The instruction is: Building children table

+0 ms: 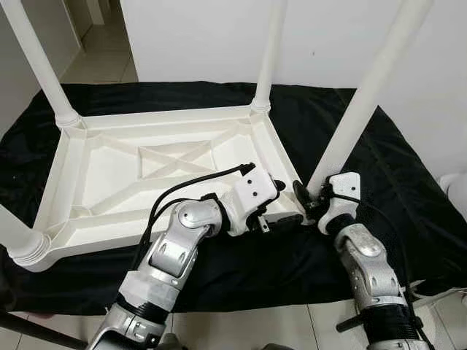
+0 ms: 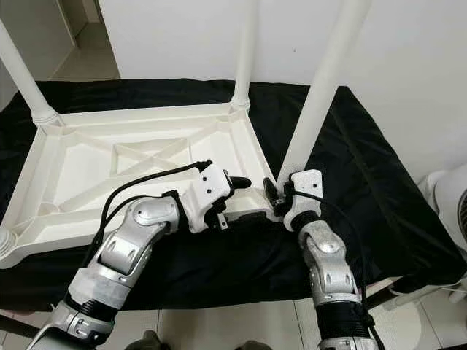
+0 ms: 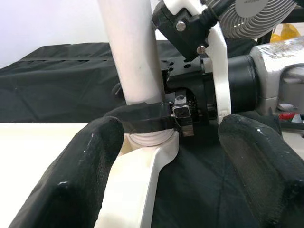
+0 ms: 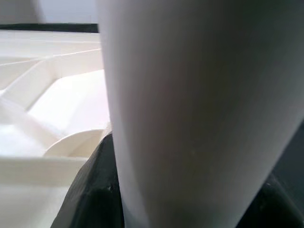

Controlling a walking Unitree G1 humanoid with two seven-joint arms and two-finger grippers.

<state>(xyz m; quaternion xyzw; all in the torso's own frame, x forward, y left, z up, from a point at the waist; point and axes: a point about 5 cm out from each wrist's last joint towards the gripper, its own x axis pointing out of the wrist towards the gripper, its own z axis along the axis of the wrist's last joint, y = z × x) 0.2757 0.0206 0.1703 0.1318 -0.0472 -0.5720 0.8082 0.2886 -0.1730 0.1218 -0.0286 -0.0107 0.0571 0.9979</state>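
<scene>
A white plastic children's table (image 1: pixel 168 117) lies upside down on a black cloth, ribbed underside up. Legs stand up from its corners: far left (image 1: pixel 36 62), far right (image 1: pixel 270 51), near left (image 1: pixel 14 233). The near right leg (image 1: pixel 365 95) leans outward from its corner socket. My right gripper (image 1: pixel 306 198) is shut on this leg's base; in the right wrist view the leg (image 4: pixel 190 104) runs between the black fingers (image 4: pixel 90 190). My left gripper (image 1: pixel 283 204) is open beside the same corner, its fingers (image 3: pixel 85 161) spread either side of the socket and not touching the leg (image 3: pixel 133 52).
The black cloth (image 1: pixel 408 189) covers the low surface under the table, and its front edge hangs just before me. A white wall rises close behind. A white fan (image 2: pixel 449 197) stands at the right. Tiled floor shows at the upper left and below.
</scene>
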